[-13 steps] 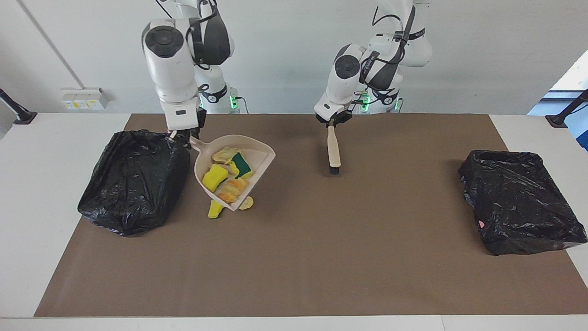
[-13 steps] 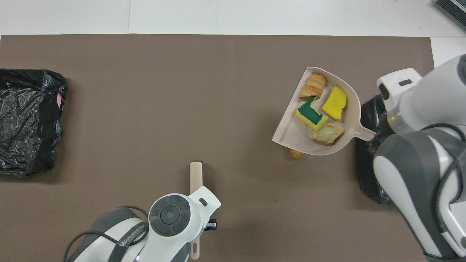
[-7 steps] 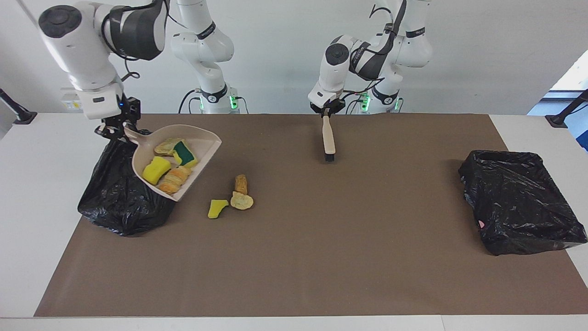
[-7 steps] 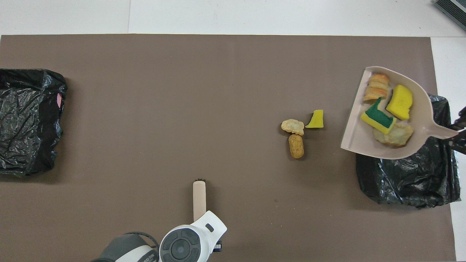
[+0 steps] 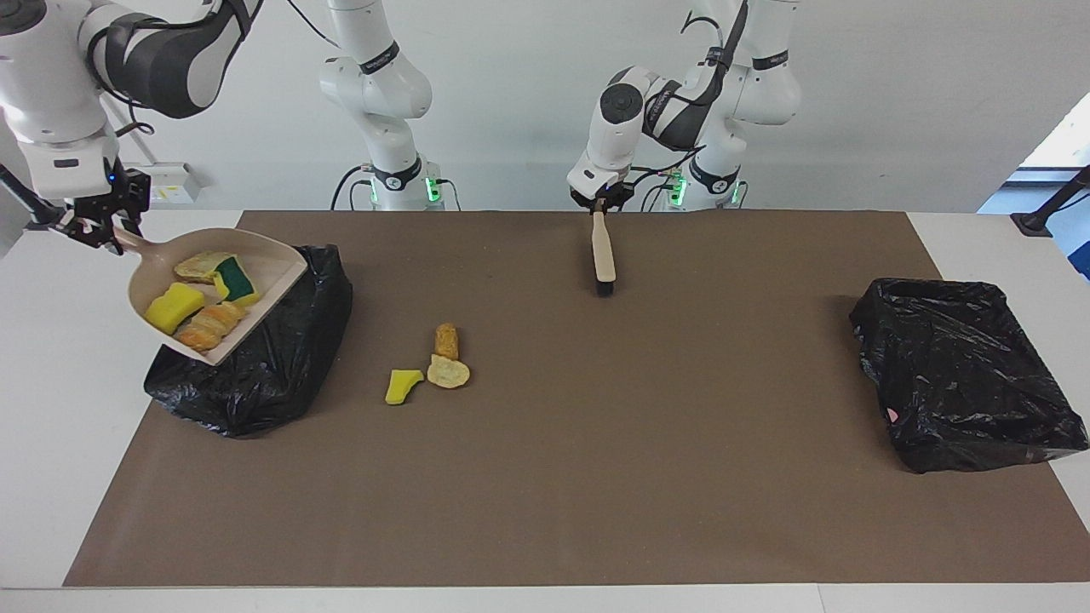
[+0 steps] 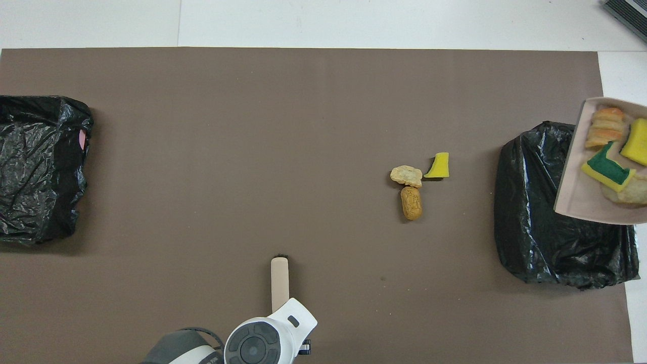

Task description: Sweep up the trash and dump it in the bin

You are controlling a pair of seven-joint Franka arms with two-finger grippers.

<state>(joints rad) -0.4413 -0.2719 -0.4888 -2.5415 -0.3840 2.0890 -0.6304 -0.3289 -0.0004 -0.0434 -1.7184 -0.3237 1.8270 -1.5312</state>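
The right hand (image 5: 95, 232) grips the dustpan (image 5: 255, 281) over the bin (image 5: 281, 358), about level, with 4 scraps (image 5: 204, 294) in it. 3 scraps (image 5: 430, 366) lie beside the bin on the bench (image 5: 596, 477). The left hand (image 5: 601, 204) clasps the brush (image 5: 603, 255).

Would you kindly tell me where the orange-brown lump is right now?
The orange-brown lump lies on the brown mat, just nearer the robots than the beige chunk, between the brush and the right arm's bin.

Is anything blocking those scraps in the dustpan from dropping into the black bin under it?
Yes, the dustpan's floor. The right tool holds the dustpan over the black bin; its four scraps rest on the pan's floor.
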